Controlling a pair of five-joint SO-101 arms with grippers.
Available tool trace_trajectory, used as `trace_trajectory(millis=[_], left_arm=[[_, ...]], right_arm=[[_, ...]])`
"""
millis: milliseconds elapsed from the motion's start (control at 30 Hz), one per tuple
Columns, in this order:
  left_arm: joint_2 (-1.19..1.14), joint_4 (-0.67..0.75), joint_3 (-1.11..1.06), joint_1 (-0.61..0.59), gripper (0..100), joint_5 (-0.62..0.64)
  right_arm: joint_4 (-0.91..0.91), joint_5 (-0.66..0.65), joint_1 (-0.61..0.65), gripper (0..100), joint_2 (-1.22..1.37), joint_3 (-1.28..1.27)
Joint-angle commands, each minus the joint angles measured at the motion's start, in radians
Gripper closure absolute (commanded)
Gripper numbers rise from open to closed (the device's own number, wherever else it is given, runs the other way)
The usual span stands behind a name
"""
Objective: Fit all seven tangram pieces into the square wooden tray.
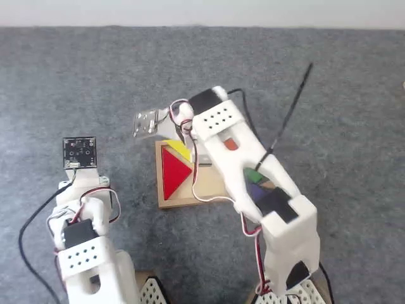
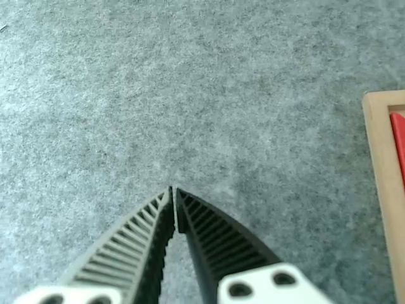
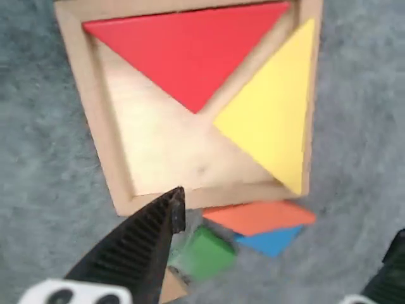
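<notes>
Where the tray [image 3: 95, 136] lies: on the grey table [image 2: 190, 76], partly beneath the right arm, so pieces can be lowered straight in.
Seated pieces: red triangle [image 3: 190, 50] and yellow triangle [image 3: 278, 120], set against adjoining sides, which leaves one open region.
Loose pieces: orange piece [image 3: 259, 216], blue piece [image 3: 271, 242] and green piece [image 3: 204, 253], bunched just outside one rim.
Right gripper [image 3: 286, 221]: jaws spread wide, nothing held, hung above the loose pieces, seemingly for a pick.
Left gripper [image 2: 172, 202]: jaws closed on nothing, kept aside over bare table.
</notes>
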State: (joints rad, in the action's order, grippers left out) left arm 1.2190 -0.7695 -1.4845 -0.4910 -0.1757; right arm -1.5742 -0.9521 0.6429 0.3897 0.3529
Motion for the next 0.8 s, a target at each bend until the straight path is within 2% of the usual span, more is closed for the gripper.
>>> trace_trajectory(millis=[0,133,200,367,567,767], left_arm=[[-0.003,0.018,0.05,-0.006,99,-0.006],[-0.003,0.02,0.05,-0.006,99,-0.006],[-0.003,0.02,0.05,-0.006,99,-0.006],[-0.003,0.02,0.05,-0.006,99,-0.006],[-0.003,0.02,0.05,-0.006,99,-0.006],[-0.003,0.02,0.05,-0.005,99,-0.006]], right_arm=[[0.025,0.17,-0.035,65.0,-0.082,0.023],[0.088,0.373,-0.051,88.0,-0.012,0.026],[0.094,0.416,-0.045,95.4,0.03,0.028],[0.153,0.47,-0.013,91.3,0.111,0.031],[0.334,0.683,-0.016,91.3,0.125,0.031],[0.499,0.835,-0.015,91.3,0.185,0.025]])
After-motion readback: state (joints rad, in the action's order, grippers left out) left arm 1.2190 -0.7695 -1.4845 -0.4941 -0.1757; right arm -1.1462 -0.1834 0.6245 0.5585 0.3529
